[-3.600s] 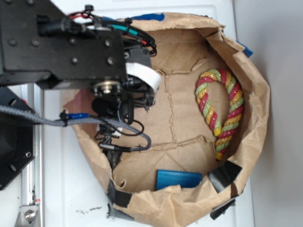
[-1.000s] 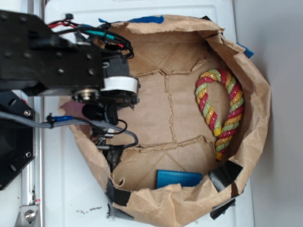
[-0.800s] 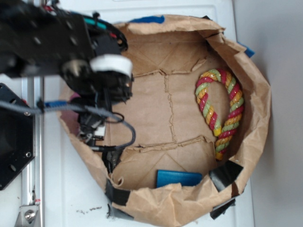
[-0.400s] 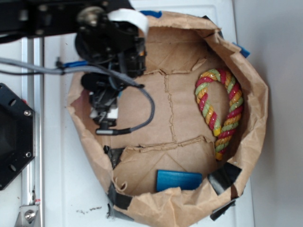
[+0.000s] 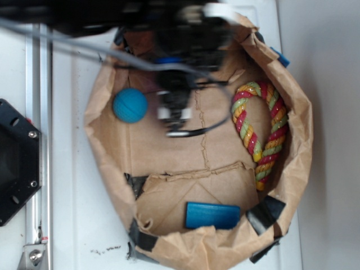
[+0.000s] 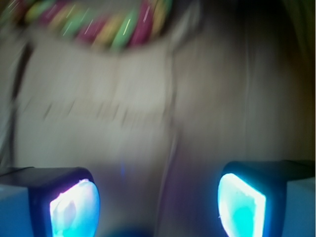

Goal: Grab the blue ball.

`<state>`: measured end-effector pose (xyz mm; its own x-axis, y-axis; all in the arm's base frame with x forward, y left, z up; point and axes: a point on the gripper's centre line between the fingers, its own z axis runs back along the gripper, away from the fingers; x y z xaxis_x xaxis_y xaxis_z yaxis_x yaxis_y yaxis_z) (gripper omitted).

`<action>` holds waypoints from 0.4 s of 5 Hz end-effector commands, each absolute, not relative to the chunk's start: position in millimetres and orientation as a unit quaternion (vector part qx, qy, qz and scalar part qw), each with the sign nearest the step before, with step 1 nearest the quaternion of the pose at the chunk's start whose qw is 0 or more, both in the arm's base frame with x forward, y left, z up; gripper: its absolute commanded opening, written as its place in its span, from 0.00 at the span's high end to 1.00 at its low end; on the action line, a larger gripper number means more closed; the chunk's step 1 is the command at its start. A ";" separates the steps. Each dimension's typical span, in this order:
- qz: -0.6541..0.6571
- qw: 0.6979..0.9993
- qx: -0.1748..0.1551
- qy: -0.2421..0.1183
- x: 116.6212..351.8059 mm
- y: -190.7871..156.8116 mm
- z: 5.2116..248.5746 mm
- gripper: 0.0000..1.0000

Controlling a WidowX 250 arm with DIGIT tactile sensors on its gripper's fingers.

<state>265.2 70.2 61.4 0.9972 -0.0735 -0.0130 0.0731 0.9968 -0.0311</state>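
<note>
Blue ball [image 5: 130, 105] lies free on the brown paper floor at the left side of the paper bag tray [image 5: 301, 140], close to the left wall. Gripper [image 6: 158, 200] hangs just right of the ball, not touching it; wrist view, though blurred, shows the two pads [image 6: 75, 210] set wide apart with nothing between them. Striped rope toy [image 5: 263, 132] sits well off at the right wall; flat blue block [image 5: 213, 215] near the lower edge. Step in hand looks like a move to the right, away from the ball. Next move likely carries on to the right.
</note>
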 end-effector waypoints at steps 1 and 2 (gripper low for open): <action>-0.062 0.998 0.006 -0.010 292.4 53.4 50.2 0.00; -0.093 0.996 -0.004 0.011 280.1 46.5 50.0 0.00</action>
<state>270.8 54.5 36.9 0.9837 -0.1644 -0.0735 0.1622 0.9861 -0.0351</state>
